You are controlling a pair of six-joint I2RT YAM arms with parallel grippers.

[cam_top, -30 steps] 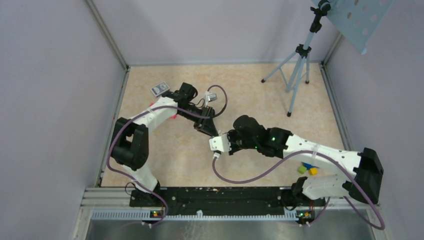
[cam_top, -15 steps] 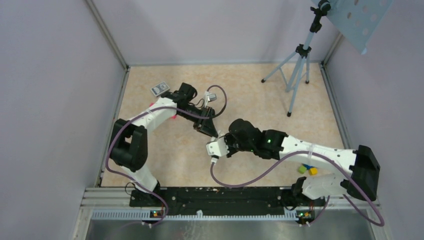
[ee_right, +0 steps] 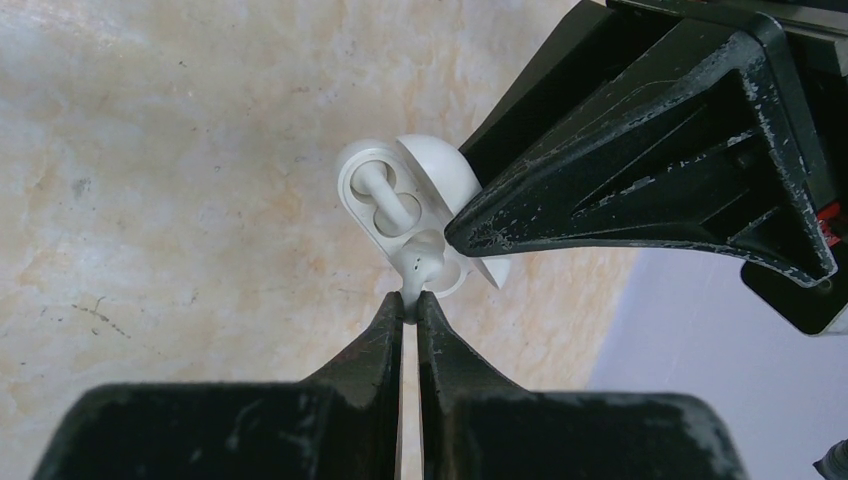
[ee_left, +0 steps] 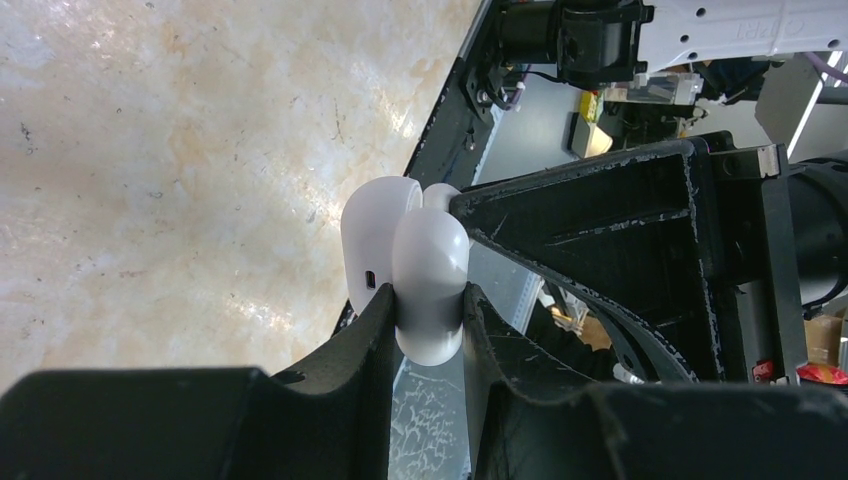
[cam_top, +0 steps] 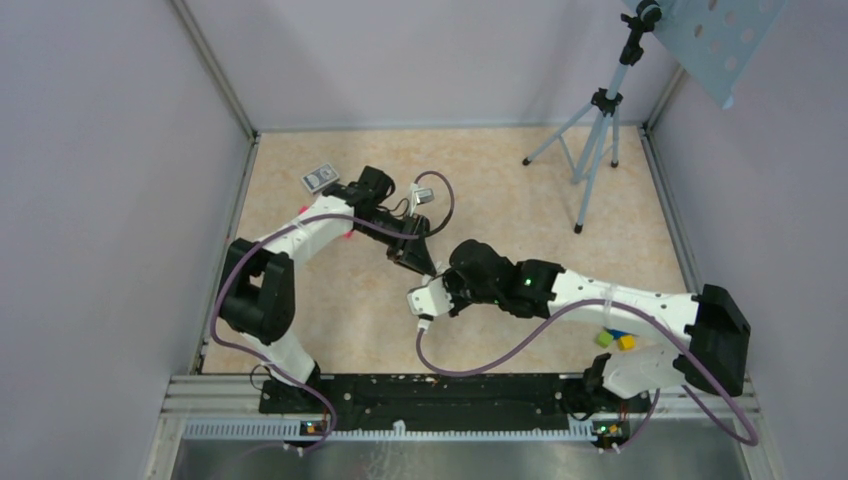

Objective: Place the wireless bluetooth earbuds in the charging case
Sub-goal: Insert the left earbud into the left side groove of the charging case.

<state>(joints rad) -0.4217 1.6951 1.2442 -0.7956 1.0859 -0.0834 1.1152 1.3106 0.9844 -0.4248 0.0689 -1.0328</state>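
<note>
My left gripper (ee_left: 428, 300) is shut on the white charging case (ee_left: 430, 280) and holds it above the table, its lid (ee_left: 368, 232) open. In the right wrist view the open case (ee_right: 358, 165) faces me, with one white earbud (ee_right: 380, 200) lying in a slot. My right gripper (ee_right: 411, 300) is shut on the stem of the second earbud (ee_right: 422, 264), whose head is at the case's other slot. The left finger (ee_right: 640, 150) crosses that view. In the top view the two grippers meet at mid-table, left (cam_top: 417, 262) and right (cam_top: 438, 272).
A grey patterned box (cam_top: 320, 178) lies at the back left. A tripod (cam_top: 592, 140) stands at the back right. Small coloured blocks (cam_top: 618, 338) lie by the right arm's base. Walls enclose the table on three sides.
My right arm has moved down slightly, beside the left gripper and the case it holds. The left arm has hardly moved.
</note>
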